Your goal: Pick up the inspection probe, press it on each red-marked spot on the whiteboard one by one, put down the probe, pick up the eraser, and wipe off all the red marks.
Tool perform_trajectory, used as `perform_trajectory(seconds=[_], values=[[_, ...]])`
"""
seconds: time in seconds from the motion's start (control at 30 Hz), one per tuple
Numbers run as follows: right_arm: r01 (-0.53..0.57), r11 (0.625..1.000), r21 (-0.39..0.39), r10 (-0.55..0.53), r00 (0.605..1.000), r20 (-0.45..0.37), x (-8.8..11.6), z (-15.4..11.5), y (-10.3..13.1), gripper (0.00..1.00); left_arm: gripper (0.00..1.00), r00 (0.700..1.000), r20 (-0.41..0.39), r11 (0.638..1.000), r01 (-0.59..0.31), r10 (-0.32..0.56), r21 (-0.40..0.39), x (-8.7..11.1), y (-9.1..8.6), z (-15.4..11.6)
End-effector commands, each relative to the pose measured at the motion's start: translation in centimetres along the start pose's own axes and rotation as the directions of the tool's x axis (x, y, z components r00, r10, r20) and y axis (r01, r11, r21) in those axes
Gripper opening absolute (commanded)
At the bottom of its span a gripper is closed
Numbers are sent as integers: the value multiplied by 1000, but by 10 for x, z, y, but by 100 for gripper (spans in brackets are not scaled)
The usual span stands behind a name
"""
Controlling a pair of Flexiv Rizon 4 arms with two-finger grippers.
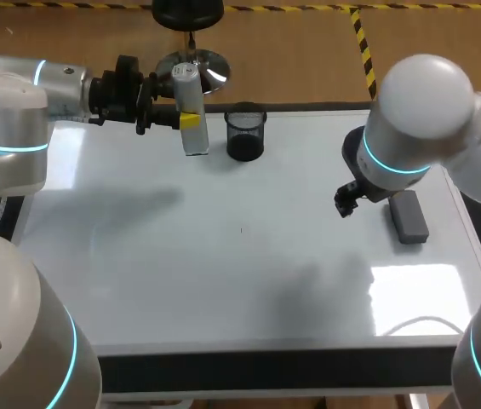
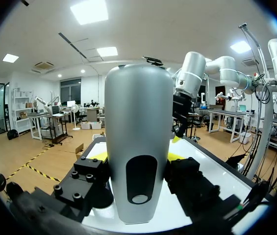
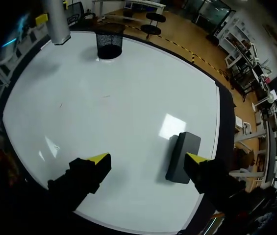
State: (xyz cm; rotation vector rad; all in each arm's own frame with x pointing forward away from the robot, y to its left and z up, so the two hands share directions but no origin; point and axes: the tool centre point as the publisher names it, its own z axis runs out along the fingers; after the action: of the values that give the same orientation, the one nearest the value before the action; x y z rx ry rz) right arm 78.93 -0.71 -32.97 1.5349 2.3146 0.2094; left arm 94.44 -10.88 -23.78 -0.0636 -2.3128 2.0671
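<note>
A broad stretch of glossy whiteboard point(image 1: 223, 281) spreads from the middle to the near edge. At the far edge the left end effector point(image 1: 189, 121) clamps the smooth, silver, round-topped inspection probe point(image 2: 138, 147) upright, just beside a black mesh cup point(image 1: 245, 132). Near the right edge the right end effector point(image 3: 147, 158) hangs spread wide, the grey slab-shaped eraser point(image 3: 182, 156) beside one finger.

Silver-grey probe point(image 1: 191, 102), black mesh cup point(image 1: 245, 134), dark grey eraser point(image 1: 409, 216), glossy white board point(image 1: 223, 273), and bright yellow tips on the right pincer point(image 3: 147, 159)
</note>
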Motion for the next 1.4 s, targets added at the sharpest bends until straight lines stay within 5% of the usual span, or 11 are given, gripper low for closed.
perform_trajectory(seconds=[0.03, 0.97, 1.4], values=[[1, 1000, -28, -1, 1000, -10, -4, -1, -5, 100, 0, 1000, -4, 1000, 0, 0, 1, -2, -1, 0], [1, 1000, -28, -1, 1000, -10, -4, -1, -5, 100, 0, 1000, -4, 1000, 0, 0, 1, -2, -1, 0], [1, 1000, -28, -1, 1000, -10, -4, -1, -5, 100, 0, 999, -44, 999, 14, -16, -44, 3, 4, 31]])
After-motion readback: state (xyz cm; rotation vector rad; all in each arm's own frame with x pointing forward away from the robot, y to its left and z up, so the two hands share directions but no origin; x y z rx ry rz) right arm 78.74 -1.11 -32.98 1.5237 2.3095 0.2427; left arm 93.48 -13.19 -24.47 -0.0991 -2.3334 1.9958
